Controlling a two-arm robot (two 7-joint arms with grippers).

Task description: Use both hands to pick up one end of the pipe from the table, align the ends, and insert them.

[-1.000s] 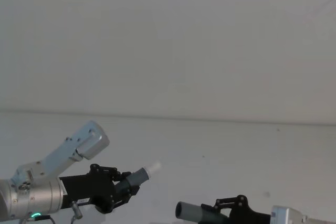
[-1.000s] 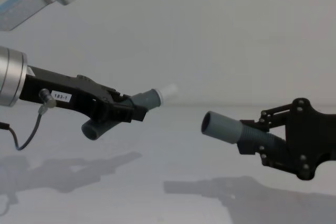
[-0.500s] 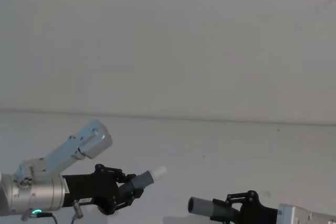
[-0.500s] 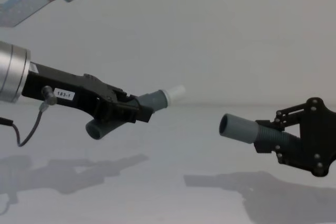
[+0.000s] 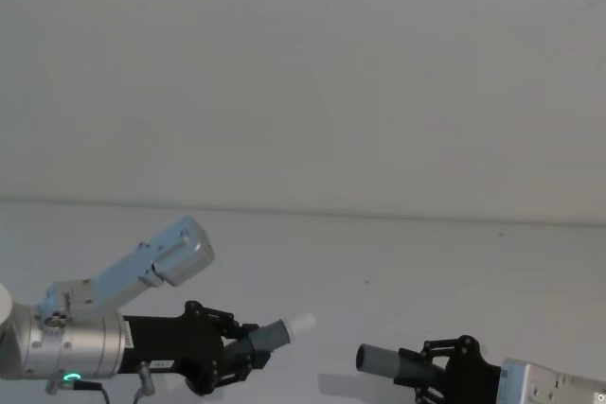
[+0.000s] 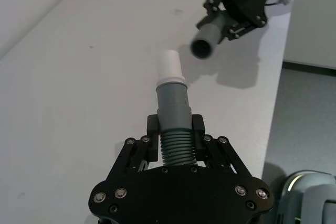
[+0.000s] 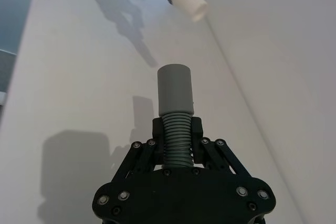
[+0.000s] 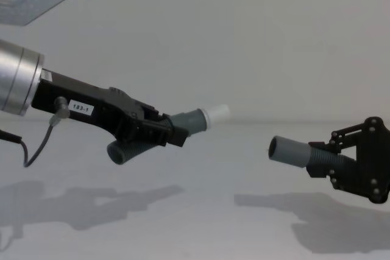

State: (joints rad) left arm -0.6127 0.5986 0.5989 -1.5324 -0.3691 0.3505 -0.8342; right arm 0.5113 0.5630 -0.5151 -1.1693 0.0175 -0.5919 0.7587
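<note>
Both arms have drifted rightward since a second ago. Left gripper (image 8: 175,133) pinches the plug pipe piece (image 8: 194,120), right gripper (image 8: 319,161) pinches the socket pipe piece (image 8: 294,152), both up off the table (image 8: 201,211). White tip (image 8: 217,113) and socket mouth (image 8: 275,148) are apart.

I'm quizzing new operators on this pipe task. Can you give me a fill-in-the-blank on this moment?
1. The left gripper is shut on the piece with the ____ plug tip.
2. The right gripper grips its piece by the ____ middle.
3. The socket has its open mouth facing the ____ gripper.
4. Both pieces are in the air ____ the table.
Missing: white; ribbed; left; above.
</note>
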